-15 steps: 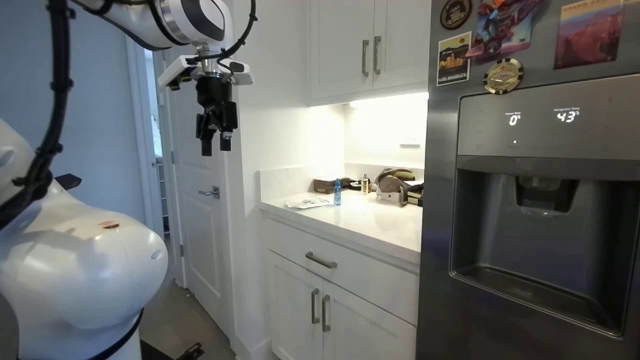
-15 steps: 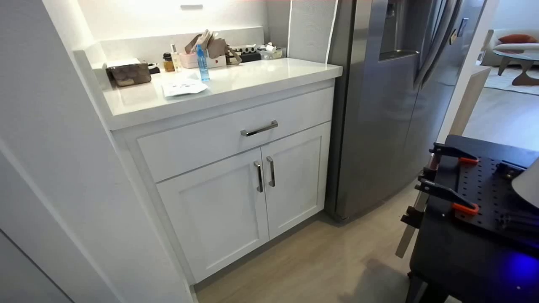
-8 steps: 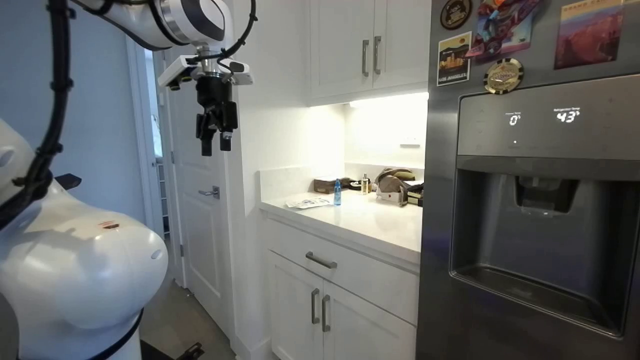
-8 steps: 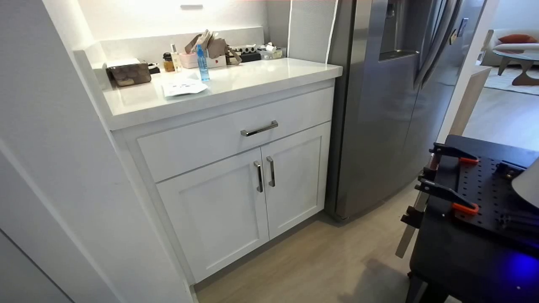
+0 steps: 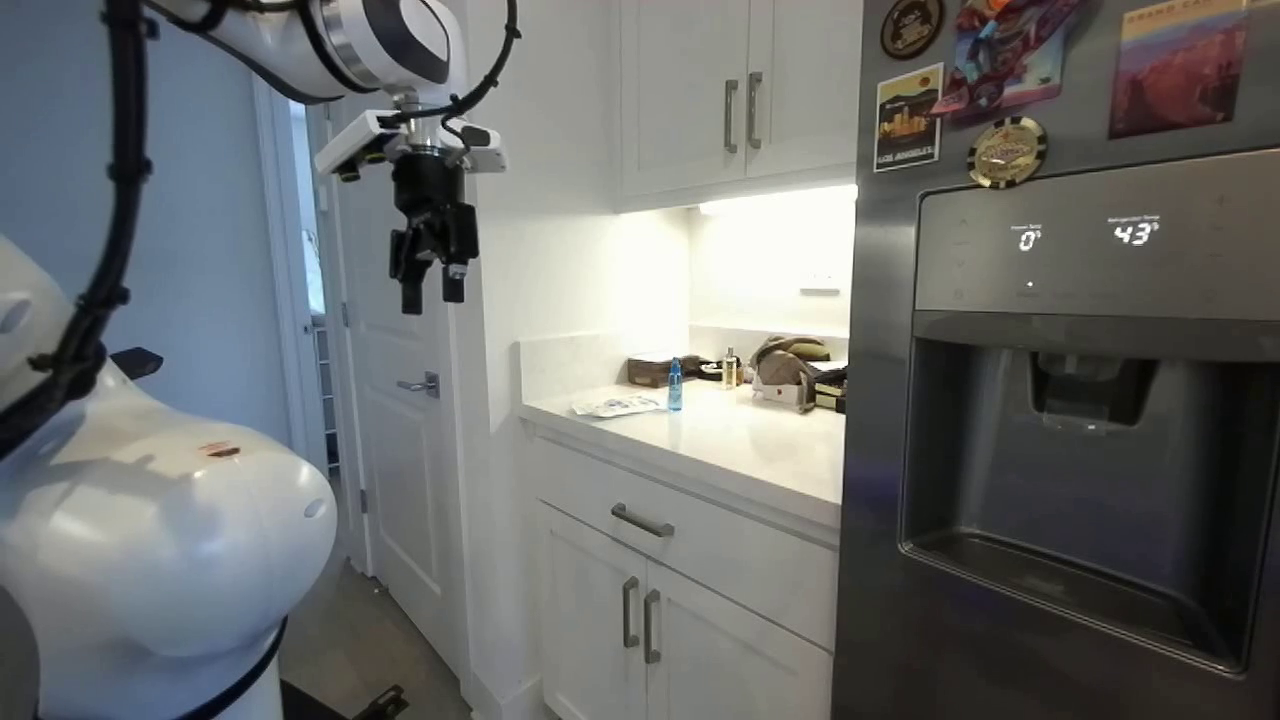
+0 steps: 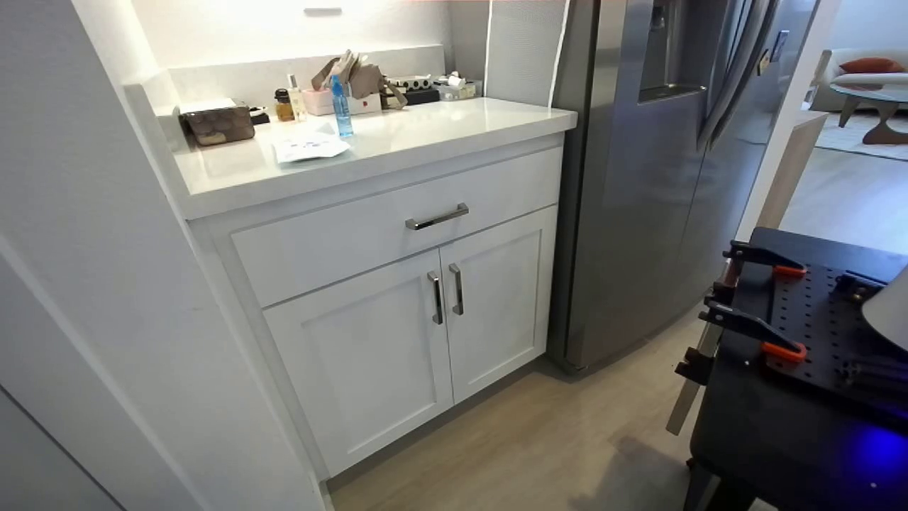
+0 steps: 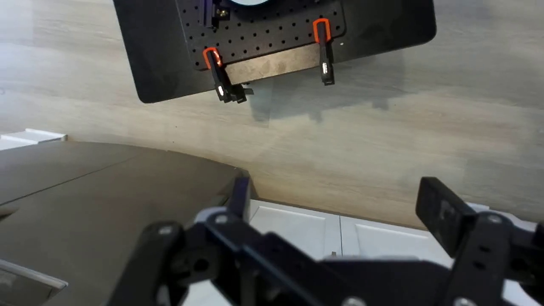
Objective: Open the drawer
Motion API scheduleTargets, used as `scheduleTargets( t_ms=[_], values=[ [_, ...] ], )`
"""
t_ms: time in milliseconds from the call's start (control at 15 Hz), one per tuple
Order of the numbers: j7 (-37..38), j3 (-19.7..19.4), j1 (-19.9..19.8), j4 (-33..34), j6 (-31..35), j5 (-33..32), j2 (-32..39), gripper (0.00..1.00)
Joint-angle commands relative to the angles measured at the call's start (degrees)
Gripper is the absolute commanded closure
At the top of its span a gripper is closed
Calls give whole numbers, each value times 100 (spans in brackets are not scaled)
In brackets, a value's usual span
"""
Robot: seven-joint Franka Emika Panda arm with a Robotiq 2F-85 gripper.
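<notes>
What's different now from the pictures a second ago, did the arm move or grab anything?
Very little. In an exterior view, the black cable shifted slightly to the picture's right, and the end effector looks a touch wider; whether it turned or opened is unclear. It took hold of nothing and let go of nothing. The drawer stayed shut, and the blue bottle stayed put on the counter.

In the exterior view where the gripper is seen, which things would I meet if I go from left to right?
Black gripper, horizontal drawer handle, gold-toned bottle, white box, metallic gray refrigerator.
</notes>
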Motion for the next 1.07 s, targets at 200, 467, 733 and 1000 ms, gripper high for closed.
scheduleTargets(
  t_ms=[200,467,733,1000],
  values=[
    [-1551,-171,333,889,-233,-682,1397,0],
    [-1826,-257,450,918,-110,-755,1631,0],
    [-2008,-299,497,1396,-238,-786,2319,0],
    [-922,-272,468,1575,30,-446,2535,0]
  ],
)
